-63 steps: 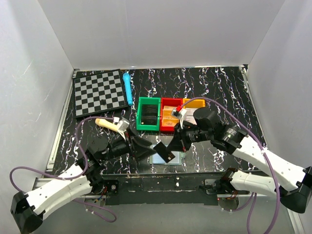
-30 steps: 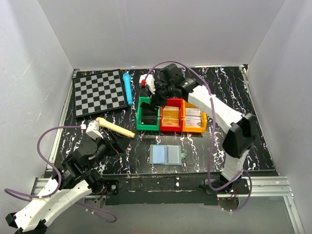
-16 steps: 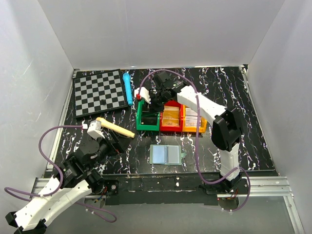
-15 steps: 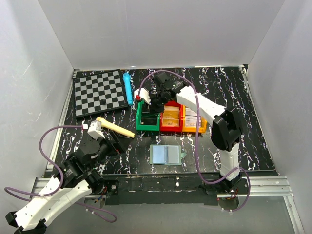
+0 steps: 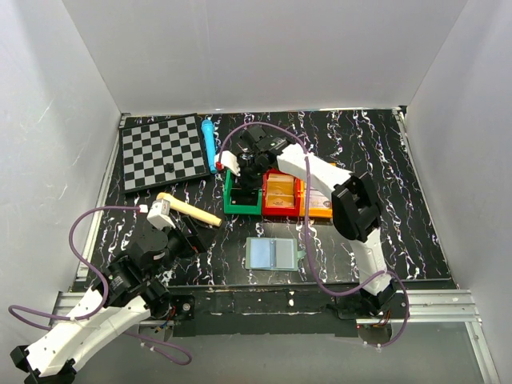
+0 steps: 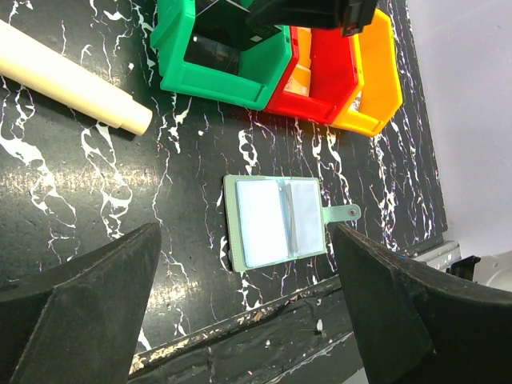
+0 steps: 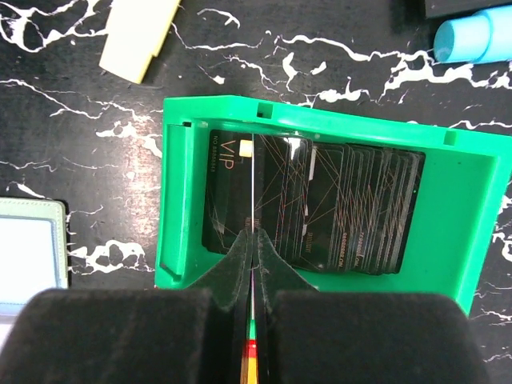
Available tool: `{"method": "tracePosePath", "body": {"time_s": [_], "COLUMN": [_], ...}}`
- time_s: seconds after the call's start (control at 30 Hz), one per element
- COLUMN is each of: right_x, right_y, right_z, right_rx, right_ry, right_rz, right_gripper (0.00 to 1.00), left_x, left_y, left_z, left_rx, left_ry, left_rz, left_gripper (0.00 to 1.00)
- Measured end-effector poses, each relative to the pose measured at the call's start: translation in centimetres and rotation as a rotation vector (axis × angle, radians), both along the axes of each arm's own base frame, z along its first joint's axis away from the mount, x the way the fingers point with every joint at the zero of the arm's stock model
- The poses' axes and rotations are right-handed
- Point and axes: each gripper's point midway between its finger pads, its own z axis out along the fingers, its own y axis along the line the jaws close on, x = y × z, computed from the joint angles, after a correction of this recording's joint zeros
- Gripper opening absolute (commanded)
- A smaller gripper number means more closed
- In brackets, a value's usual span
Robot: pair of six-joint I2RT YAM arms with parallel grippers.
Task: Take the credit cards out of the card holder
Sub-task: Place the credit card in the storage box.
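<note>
Your right gripper [image 7: 254, 248] hangs over the green bin [image 7: 180, 192], pinched tight on a thin card [image 7: 254, 184] seen edge-on above the dark cards [image 7: 336, 208] inside. Your left gripper [image 6: 244, 240] stands wide, holding nothing. The card holder [image 6: 280, 220] lies open on the table [image 6: 96, 184], blue panels up.

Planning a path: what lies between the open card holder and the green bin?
Nothing; only bare marbled table separates card holder and green bin, clearest in the left wrist view.
</note>
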Motion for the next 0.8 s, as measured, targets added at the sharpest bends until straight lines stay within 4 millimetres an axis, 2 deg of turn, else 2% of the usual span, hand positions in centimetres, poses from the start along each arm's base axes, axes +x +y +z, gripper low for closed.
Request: {"method": "tracePosePath", "body": {"time_s": [0.23, 0.8], "right_x": [0.0, 0.8], "right_y": [-0.2, 0.8], "right_z": [-2.5, -3.2], "right_rx": [-0.061, -0.114], "right_ry": [0.035, 0.011], "right_rz": [-0.022, -0.075], "right_gripper": [0.01, 0.01], "left_x": [0.0, 0.0], "left_y": [0.0, 0.0], "left_z": [0.0, -0.7], "left_rx": [0.000, 0.008], "left_ry": [0.000, 0.014], "left_rz": [0.000, 0.002], "left_gripper": [0.88, 0.88]}}
